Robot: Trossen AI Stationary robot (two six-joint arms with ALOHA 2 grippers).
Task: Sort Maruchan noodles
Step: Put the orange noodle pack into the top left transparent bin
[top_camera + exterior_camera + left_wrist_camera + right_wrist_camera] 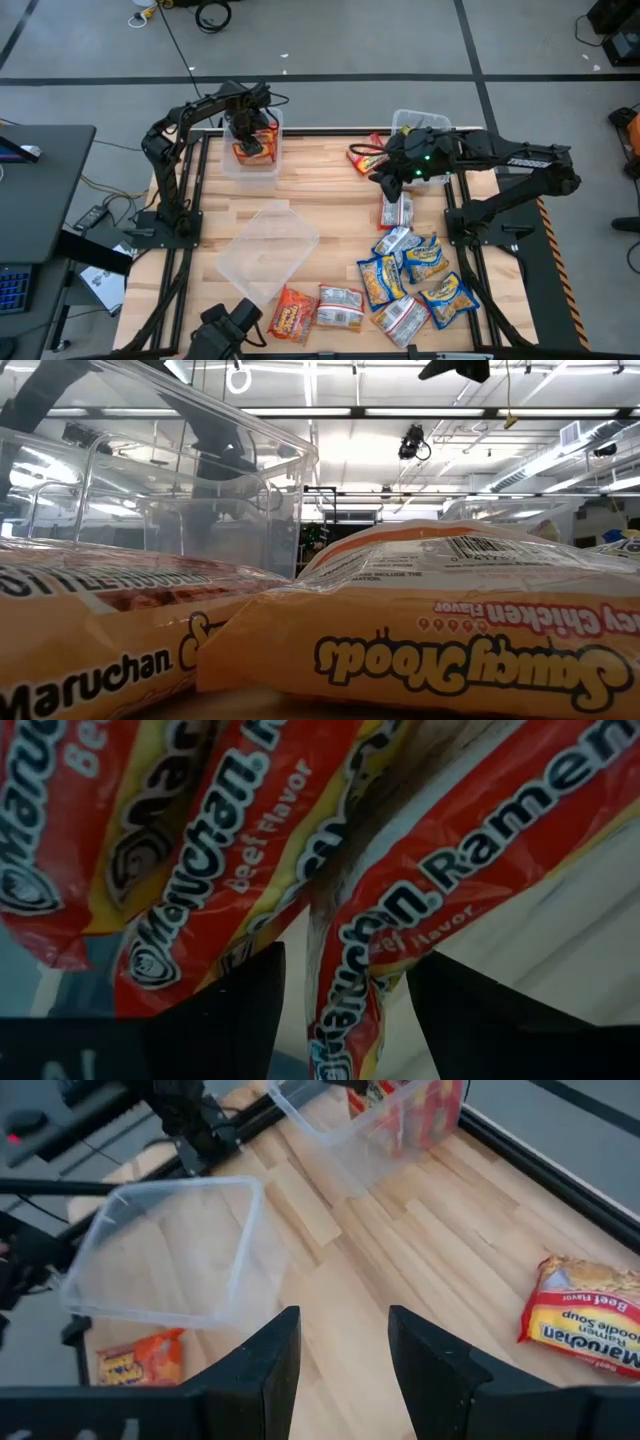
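My left gripper is open and reaches down into the far-left clear bin, which holds red Maruchan beef packets. One red packet's end stands between its fingers. My right gripper is open and empty above the table, near a red packet that lies flat; this packet also shows in the right wrist view. A pink packet and several blue-and-yellow packets lie at the near right. Two orange packets lie at the near edge. My left gripper has the end of a red packet in the gap between its open fingers, which come from above into the bin. I cannot tell whether either finger touches it.
An empty clear bin sits tilted at the table's middle and also shows in the right wrist view. Another clear bin stands at the far right under my right arm. Bare wood lies between the bins.
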